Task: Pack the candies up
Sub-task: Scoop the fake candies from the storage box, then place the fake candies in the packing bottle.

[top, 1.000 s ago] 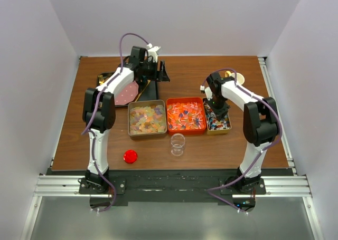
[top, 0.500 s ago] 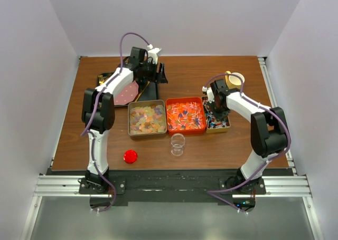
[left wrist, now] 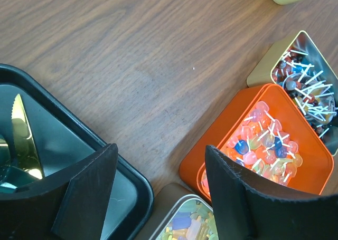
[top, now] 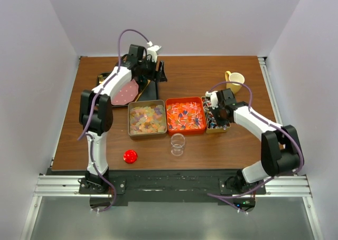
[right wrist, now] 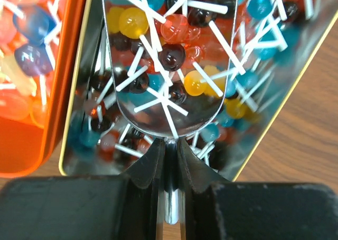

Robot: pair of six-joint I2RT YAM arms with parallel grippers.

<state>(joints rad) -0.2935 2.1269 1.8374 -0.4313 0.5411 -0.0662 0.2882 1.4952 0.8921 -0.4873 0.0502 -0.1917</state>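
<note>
Scoop (right wrist: 150, 118) handle pinched in right gripper (right wrist: 170, 163), bowl tip cut off among candies (right wrist: 196, 83); left gripper (left wrist: 158, 179) spread.

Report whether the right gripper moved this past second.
Yes. The right gripper, clamped on a metal scoop, stays over the gold rectangular tin but has turned in place, uncovering the yellow mug.

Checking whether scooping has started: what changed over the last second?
The right gripper, shut on the metal scoop, stayed low in the gold tin of lollipops while its elbow swung out toward the near right, uncovering the yellow cup. The left gripper, open over the black tray, the orange tin, the glass and the red disc stayed put.
</note>
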